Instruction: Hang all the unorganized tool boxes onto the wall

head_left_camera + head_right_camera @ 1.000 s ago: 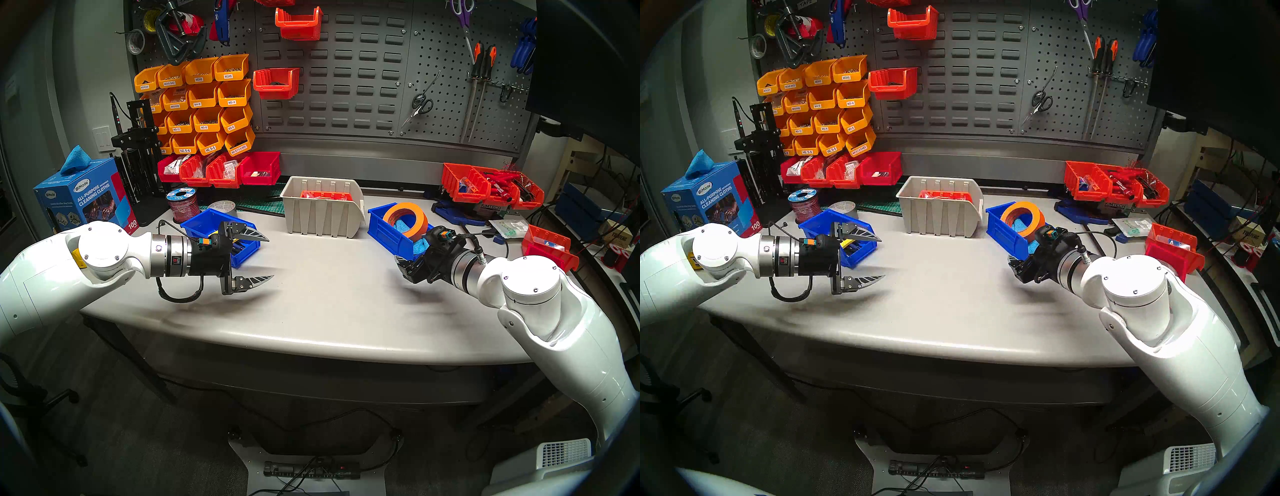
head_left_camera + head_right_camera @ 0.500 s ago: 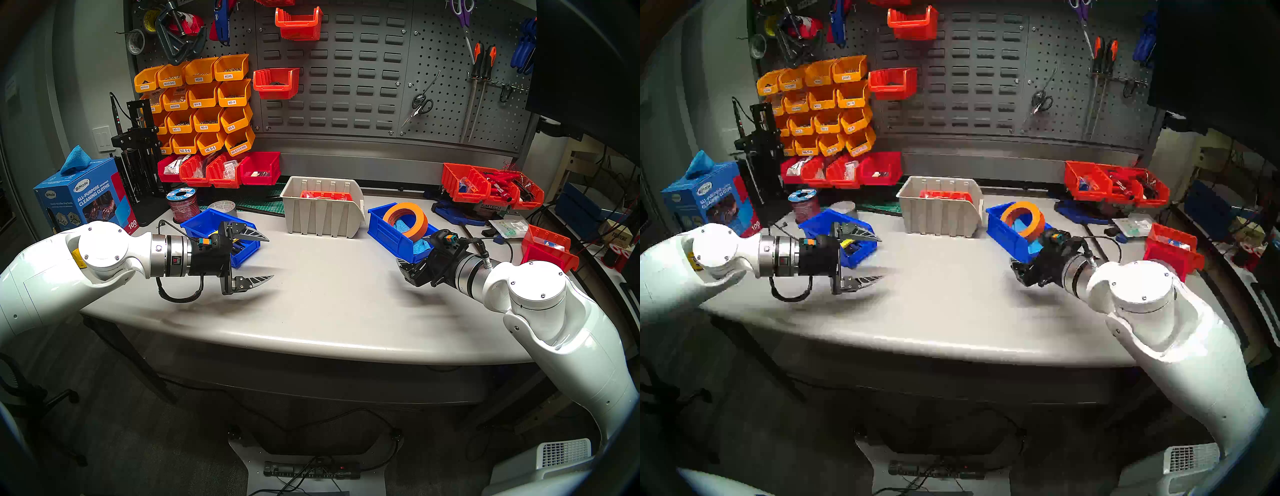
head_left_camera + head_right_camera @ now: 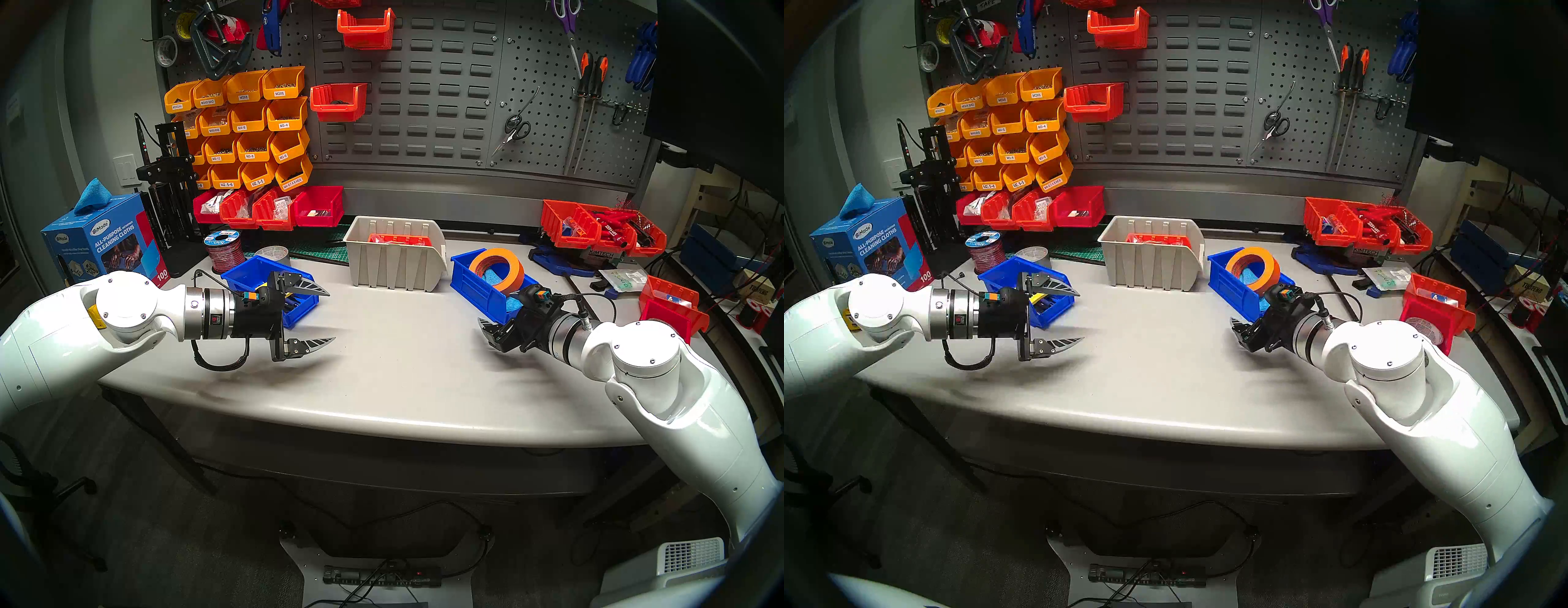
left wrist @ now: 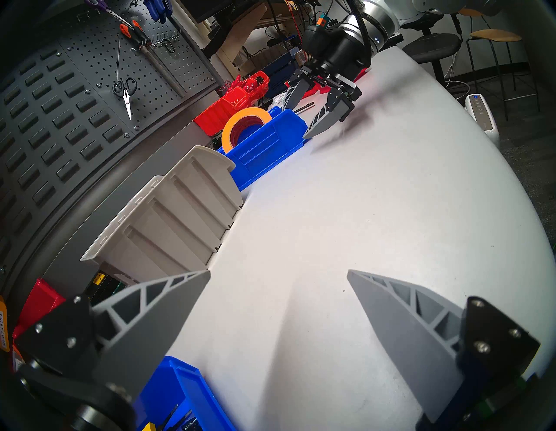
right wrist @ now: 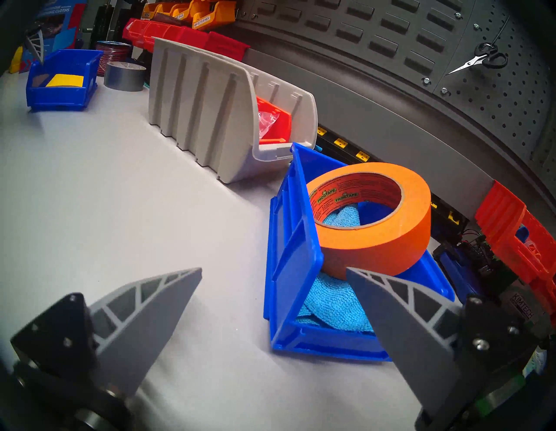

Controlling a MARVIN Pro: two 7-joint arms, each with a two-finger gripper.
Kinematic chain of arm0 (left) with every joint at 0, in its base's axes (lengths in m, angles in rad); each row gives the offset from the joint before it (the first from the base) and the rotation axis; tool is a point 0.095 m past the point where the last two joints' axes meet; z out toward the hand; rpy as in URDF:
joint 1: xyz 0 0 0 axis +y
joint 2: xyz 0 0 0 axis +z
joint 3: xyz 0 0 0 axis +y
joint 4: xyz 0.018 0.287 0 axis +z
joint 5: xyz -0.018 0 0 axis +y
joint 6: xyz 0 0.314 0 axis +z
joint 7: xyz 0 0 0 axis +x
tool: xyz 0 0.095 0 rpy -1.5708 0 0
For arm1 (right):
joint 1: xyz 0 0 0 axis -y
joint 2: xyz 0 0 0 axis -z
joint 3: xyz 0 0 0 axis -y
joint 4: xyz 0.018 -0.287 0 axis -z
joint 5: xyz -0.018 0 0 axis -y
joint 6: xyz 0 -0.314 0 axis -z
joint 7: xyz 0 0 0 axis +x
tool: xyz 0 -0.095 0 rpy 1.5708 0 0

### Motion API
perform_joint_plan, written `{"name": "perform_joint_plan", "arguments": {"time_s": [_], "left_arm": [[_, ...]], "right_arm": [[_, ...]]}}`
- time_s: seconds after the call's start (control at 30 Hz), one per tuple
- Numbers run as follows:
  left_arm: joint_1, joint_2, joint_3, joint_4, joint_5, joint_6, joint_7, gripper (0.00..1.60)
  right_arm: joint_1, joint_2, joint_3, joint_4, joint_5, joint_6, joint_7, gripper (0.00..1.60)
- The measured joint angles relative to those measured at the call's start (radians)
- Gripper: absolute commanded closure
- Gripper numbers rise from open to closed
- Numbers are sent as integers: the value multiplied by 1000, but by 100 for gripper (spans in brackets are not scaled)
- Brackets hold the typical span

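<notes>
Nothing had been hung yet, judging by how things lay: all three tool boxes stood on the grey surface and the louvred wall carried none of them, only two orange-red bins at its upper left, with most of its slots free

The beige tool box sat at the back centre of the surface, close below the wall, with a small red bin inside it. The left blue tool box stood near a grey tape roll and held something yellow. The right blue tool box stood just beside the beige one and held an orange tape roll lying on a blue cloth

The left end effector hung above the surface by the left blue tool box, fingers spread wide and holding nothing. The right end effector was likewise wide open and empty; in its wrist view one finger lay over the right blue box's near end and the other over bare surface, so the box's side wall sat roughly between them, though no contact could be made out

As a judgement, the task stood at its very start: a first grasp on the right blue box seemed in preparation, and all three lifts and hangings remained
</notes>
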Motion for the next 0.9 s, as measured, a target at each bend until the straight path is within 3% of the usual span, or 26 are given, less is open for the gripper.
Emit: {"name": "perform_joint_plan", "arguments": {"time_s": [0.8, 0.83, 0.87, 0.9], "left_arm": [[0, 0, 0, 0, 0, 0, 0, 0], [0, 0, 0, 0, 0, 0, 0, 0], [0, 0, 0, 0, 0, 0, 0, 0], [0, 0, 0, 0, 0, 0, 0, 0]], "right_arm": [[96, -37, -59, 80, -43, -40, 50, 0], [99, -39, -63, 83, -44, -41, 52, 8], [103, -43, -68, 87, -45, -43, 54, 70], [107, -46, -72, 91, -46, -44, 55, 70]]}}
